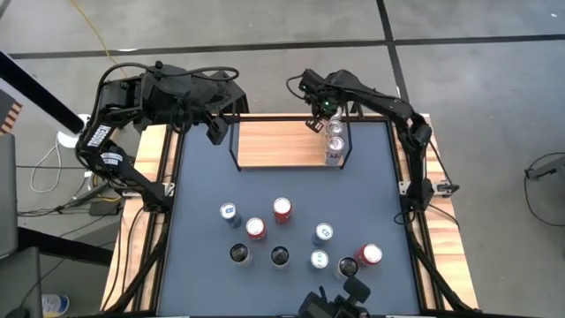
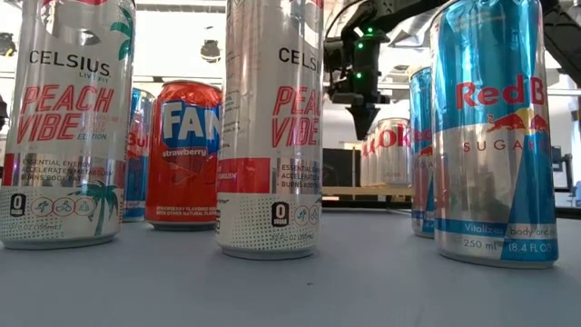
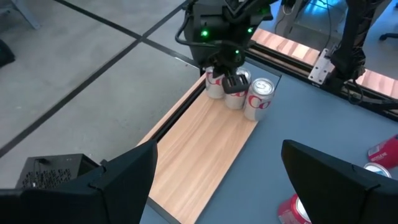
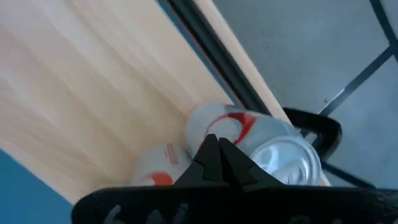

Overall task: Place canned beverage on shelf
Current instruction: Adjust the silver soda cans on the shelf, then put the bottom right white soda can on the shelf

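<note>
Where the high view looks down, the shelf (image 1: 278, 143) is seen at the table's (image 1: 203, 185) far edge, with three silver cans (image 1: 335, 141) lined up at its right end. The right gripper (image 1: 321, 112) hangs just above them, fingers shut and empty; the left gripper (image 1: 214, 129) waits by the shelf's left end, jaws spread wide on nothing. Nine more cans (image 1: 282, 209) stand on the near half of the table.

At table height, "CELSIUS PEACH VIBE" (image 2: 65, 123) is read on two tall cans, "strawberry" on a red can (image 2: 184, 154), and "Red B" with "250 ml" on a blue can (image 2: 492, 132).

From the left wrist, red lettering is seen on the shelved cans, with "Co" read on one of them.
</note>
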